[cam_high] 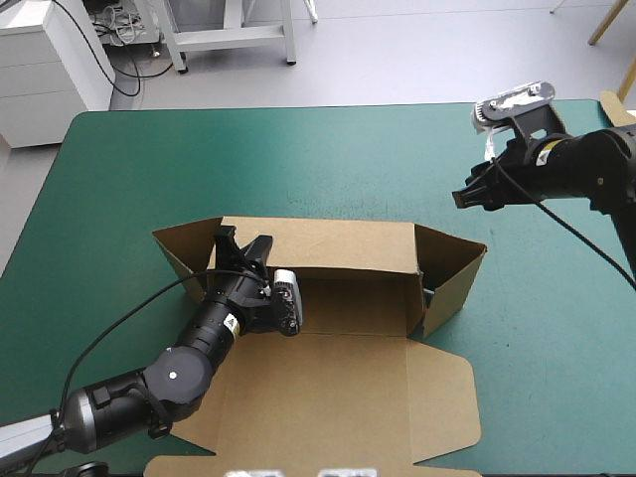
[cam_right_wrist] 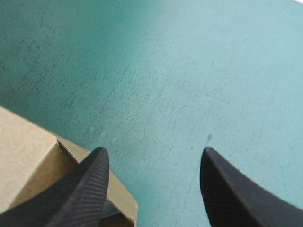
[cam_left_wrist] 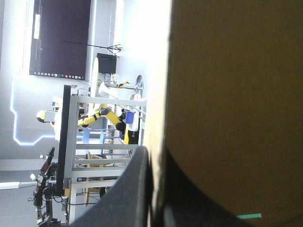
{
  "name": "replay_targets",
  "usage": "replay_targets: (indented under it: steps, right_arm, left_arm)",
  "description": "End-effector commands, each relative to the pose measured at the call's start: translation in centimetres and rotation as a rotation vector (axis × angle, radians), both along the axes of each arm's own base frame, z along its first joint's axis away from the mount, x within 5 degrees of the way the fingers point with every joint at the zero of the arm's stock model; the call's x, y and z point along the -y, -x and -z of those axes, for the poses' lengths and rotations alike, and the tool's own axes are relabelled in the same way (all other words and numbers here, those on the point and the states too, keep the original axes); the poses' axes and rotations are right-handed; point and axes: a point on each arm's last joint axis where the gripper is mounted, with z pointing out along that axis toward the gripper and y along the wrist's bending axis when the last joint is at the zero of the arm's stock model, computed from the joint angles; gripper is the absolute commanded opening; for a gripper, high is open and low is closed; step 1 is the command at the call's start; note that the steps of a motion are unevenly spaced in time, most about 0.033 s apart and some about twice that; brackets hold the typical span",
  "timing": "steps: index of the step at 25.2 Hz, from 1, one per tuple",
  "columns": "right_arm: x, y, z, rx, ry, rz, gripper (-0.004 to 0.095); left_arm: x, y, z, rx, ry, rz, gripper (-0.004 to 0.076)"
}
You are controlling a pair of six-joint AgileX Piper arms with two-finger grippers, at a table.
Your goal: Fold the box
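Observation:
The brown box (cam_high: 338, 388) lies at the table's near middle, its lid flat toward the front edge. Its back wall (cam_high: 338, 246) is raised, and its end flaps (cam_high: 452, 273) splay outward. My left gripper (cam_high: 238, 250) is at the wall's left end, shut on the board. In the left wrist view the box (cam_left_wrist: 236, 94) edge runs between the black fingers (cam_left_wrist: 135, 189) of the left gripper (cam_left_wrist: 156, 158). My right gripper (cam_high: 465, 196) hovers open above the teal-green cover, beyond the box's right flap. In the right wrist view, the right gripper (cam_right_wrist: 154, 153) is empty, with a box corner (cam_right_wrist: 28, 151) beside one finger.
The lid's front tabs (cam_high: 447, 397) reach almost to the table's (cam_high: 298, 159) front edge. Teal-green cover stretches from the back wall to the far edge and off to the right. The left arm (cam_high: 179, 373) lies across the box's left side.

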Motion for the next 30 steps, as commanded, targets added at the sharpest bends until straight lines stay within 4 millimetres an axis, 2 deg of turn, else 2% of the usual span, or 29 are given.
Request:
replay_targets:
  steps: [1,5,6,7,9,11,16,23,30]
  right_arm:
    - [0.5,0.9,-3.2,0.158,-0.028,0.024,0.0527]
    - [0.1,-1.7,-3.0,0.149,-0.016,0.039,0.0527]
    - [-0.2,-3.1,-2.3,0.123,-0.011,0.040,0.0527]
    - [-0.4,-3.7,-2.0,0.111,-0.008,0.040,0.0527]
    - [-1.0,-6.1,0.0,0.025,-0.003,0.033,0.0527]
    - [-1.7,-7.2,1.3,-0.025,-0.046,0.012,0.0527]
    - [-2.5,-7.9,2.7,-0.080,-0.083,-0.022,0.0527]
    - [-2.5,-8.1,6.1,-0.193,-0.055,-0.015,0.0527]
    - [-2.5,-6.4,8.3,-0.291,-0.090,-0.002,0.0527]
  left_arm:
    - [-0.2,0.0,-1.4,0.052,0.036,-0.023,-0.0008]
    - [-0.2,0.0,-1.4,0.050,0.039,-0.022,-0.0008]
    - [-0.2,0.0,-1.4,0.047,0.046,-0.024,-0.0008]
    - [-0.2,0.0,-1.4,0.047,0.046,-0.024,-0.0008]
    - [-0.2,0.0,-1.4,0.047,0.046,-0.024,-0.0008]
    - [-0.2,0.0,-1.4,0.047,0.046,-0.024,-0.0008]
    - [-0.2,0.0,-1.4,0.048,0.046,-0.024,-0.0008]
    - [-0.2,0.0,-1.4,0.049,0.045,-0.023,-0.0008]
    - [-0.2,0.0,-1.4,0.049,0.045,-0.023,-0.0008]
